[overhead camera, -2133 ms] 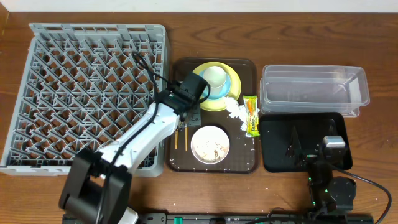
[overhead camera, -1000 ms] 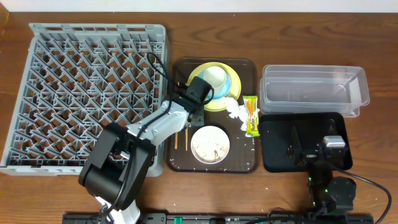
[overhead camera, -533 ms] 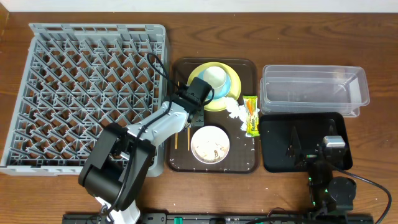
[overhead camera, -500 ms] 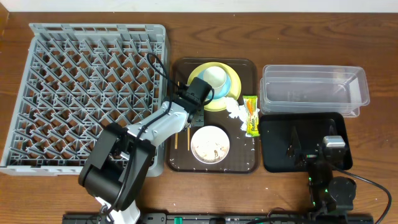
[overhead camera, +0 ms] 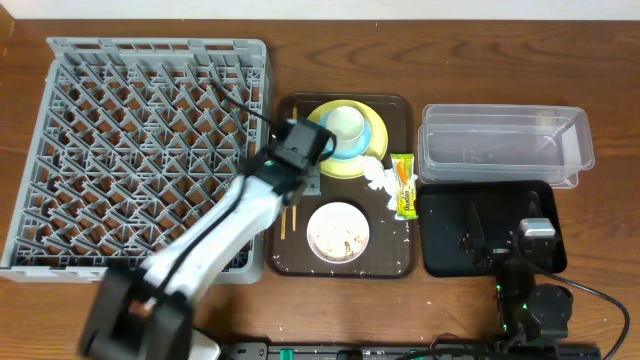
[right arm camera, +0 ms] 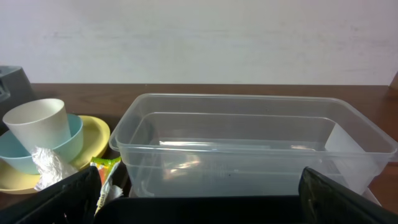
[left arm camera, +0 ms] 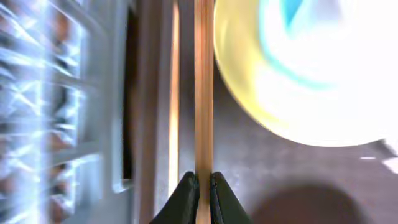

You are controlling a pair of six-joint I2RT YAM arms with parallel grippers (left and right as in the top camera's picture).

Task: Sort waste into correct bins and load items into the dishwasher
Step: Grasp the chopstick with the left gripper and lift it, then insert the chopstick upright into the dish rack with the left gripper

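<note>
My left gripper (overhead camera: 306, 182) (left arm camera: 203, 182) is shut on one wooden chopstick (left arm camera: 203, 93) at the left side of the brown serving tray. The second chopstick (left arm camera: 174, 99) lies beside it; both show in the overhead view (overhead camera: 284, 218). The white cup (overhead camera: 346, 122) stands in the light blue bowl (overhead camera: 373, 131) on the yellow plate (overhead camera: 345, 167). The white bowl (overhead camera: 338, 232) holds crumbs. The tissue (overhead camera: 377, 177) and the snack wrapper (overhead camera: 404, 186) lie at the tray's right. My right gripper (overhead camera: 500, 243) (right arm camera: 199, 202) is open and empty over the black tray (overhead camera: 440, 255).
The grey dish rack (overhead camera: 140, 150) fills the left of the table, touching the brown serving tray (overhead camera: 396, 264). The clear tub (overhead camera: 505, 145) (right arm camera: 249, 149) stands behind the black tray. The cup (right arm camera: 38, 121), tissue (right arm camera: 50, 165) and wrapper (right arm camera: 106, 171) show at the left of the right wrist view.
My left arm has risen and shifted a little to the left, with the gripper still at the chopsticks. The right arm has not moved.
</note>
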